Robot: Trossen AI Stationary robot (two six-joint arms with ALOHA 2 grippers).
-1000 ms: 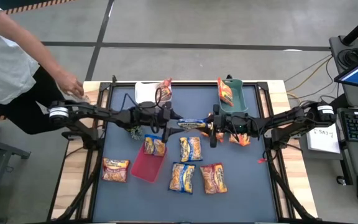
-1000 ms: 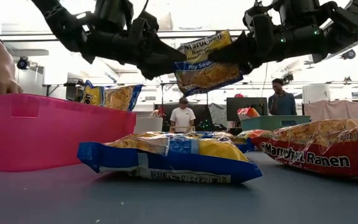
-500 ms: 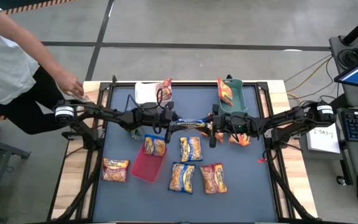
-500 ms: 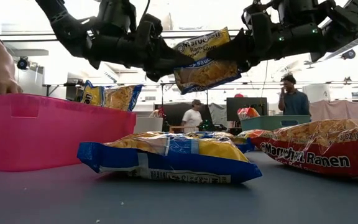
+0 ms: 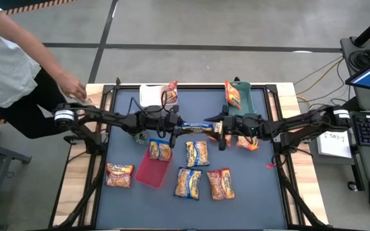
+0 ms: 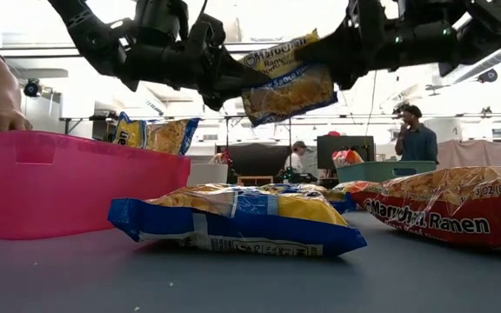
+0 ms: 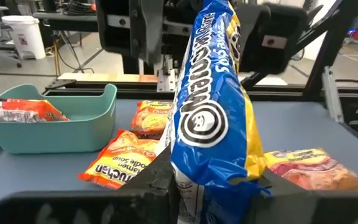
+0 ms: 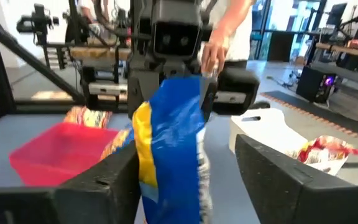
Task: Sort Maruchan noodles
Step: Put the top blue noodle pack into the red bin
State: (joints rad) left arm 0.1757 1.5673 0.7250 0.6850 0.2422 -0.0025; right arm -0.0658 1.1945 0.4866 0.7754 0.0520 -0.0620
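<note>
While my left gripper [image 5: 177, 128] pinches one end of the blue-trimmed packet [image 5: 194, 127], my right gripper [image 5: 216, 128] stands at the other end with its fingers [image 8: 101, 177] spread on either side of the wrapper, apart from it. The packet hangs level between my two grippers, above the table [image 5: 262, 192], and in the low view it sits clear of everything lying below. In my left wrist view the blue-and-yellow wrapper [image 7: 210, 118] rises straight out from between my fingers.

Below the held packet lie three more noodle packets [image 5: 197, 153] on the mat. Beyond my left gripper, on its outer side, a red tray [image 5: 151, 173] carries one packet [image 5: 159, 151], and another packet [image 5: 119, 174] lies further out still. Near my right gripper stands a teal bin [image 5: 244, 106] with a packet [image 5: 232, 95] in it. A white tray [image 5: 150, 95] holds another. A person's hand [image 5: 72, 86] rests at the table corner behind my left arm.
</note>
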